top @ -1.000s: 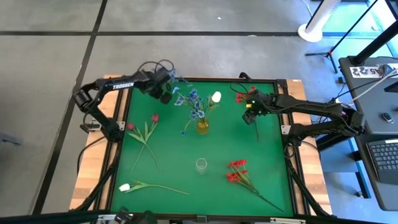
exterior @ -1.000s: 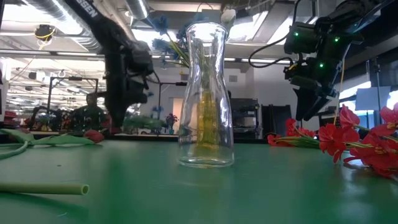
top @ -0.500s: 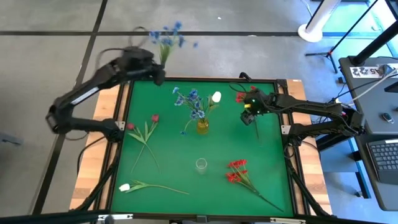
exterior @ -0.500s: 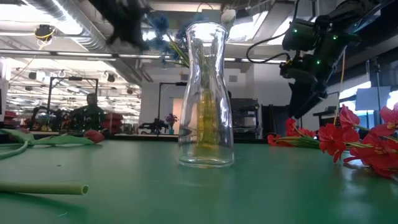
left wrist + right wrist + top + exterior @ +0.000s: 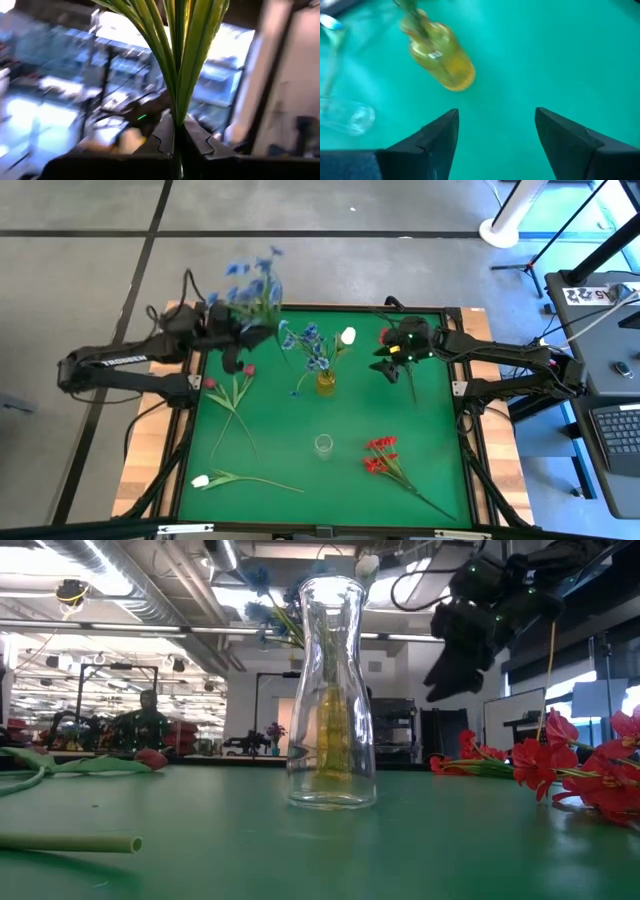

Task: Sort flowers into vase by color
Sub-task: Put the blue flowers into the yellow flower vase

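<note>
My left gripper (image 5: 238, 338) is over the table's far left part, shut on a blue-blossomed spray (image 5: 252, 280) that stands up from it. My right gripper (image 5: 383, 366) hangs open over the far right part, right of the yellow vase (image 5: 326, 383); its wrist view shows that vase (image 5: 442, 65) ahead of the open fingers. The yellow vase holds blue sprays (image 5: 310, 345) and a white bud (image 5: 347, 335). A clear vase (image 5: 323, 445) stands upright nearer. Red sprays (image 5: 385, 460), dark pink buds (image 5: 235, 392) and a white bud (image 5: 201, 480) lie flat on the mat. My left gripper pinches the blue spray's bundle of green stems (image 5: 176, 107) between its two fingers, near the lower end. The stems rise out of the fingers and fan apart above them. The spray is lifted clear of the table, blossoms uppermost.
Another red blossom (image 5: 385, 336) lies by the far edge beside the right arm. A thick green stem end (image 5: 70, 843) lies near the low camera. A raised frame (image 5: 330, 308) borders the green mat. Bare mat lies between the two vases and at the near middle.
My left arm has swung the blue spray up from the table's far edge, out beyond that edge, then back toward the left side, blossoms kept upward. My right gripper has shifted a little toward the yellow vase and turned.
</note>
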Tool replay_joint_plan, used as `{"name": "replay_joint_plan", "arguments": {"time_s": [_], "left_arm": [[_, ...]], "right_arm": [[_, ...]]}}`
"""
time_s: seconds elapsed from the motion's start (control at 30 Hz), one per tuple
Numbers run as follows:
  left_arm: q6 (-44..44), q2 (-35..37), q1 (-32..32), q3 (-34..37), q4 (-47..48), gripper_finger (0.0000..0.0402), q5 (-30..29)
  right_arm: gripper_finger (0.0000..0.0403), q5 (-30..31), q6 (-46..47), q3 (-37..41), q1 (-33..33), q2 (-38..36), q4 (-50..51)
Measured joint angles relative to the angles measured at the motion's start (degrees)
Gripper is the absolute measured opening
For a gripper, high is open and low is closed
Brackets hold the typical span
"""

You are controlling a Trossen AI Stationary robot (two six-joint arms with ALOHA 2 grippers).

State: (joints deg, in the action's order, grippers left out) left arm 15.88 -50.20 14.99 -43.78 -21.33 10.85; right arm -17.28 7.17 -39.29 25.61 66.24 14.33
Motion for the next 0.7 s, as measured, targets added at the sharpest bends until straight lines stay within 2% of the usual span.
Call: {"name": "replay_joint_plan", "arguments": {"time_s": [0.1,0.23,0.33,0.5,0.63,0.7], "left_arm": [[-1.32,-1.02,-5.23,2.20,-7.71,0.0002,-1.11],[-7.17,-1.59,-11.95,2.26,-10.57,0.0002,-3.77],[-12.50,-1.55,-15.99,2.26,-8.05,0.0002,-10.04],[-14.79,-1.48,-19.27,3.19,-3.07,0.0002,-21.40],[-14.88,-1.42,-20.66,9.21,-7.01,0.0002,-28.79],[-14.52,-0.61,-20.90,12.92,-11.26,0.0002,-30.36]], "right_arm": [[0.0261,-0.16,-0.25,0.00,-1.78,0.00,-2.23],[0.0261,-0.03,-2.19,0.00,-5.30,0.00,-4.45],[0.0261,0.69,-3.51,0.00,-8.63,0.00,-6.67],[0.0261,6.93,-4.43,0.00,-14.21,0.55,-11.10],[0.0261,10.80,-4.91,0.00,-16.61,2.75,-11.75],[0.0261,11.81,-4.86,0.00,-16.84,4.40,-11.69]]}}
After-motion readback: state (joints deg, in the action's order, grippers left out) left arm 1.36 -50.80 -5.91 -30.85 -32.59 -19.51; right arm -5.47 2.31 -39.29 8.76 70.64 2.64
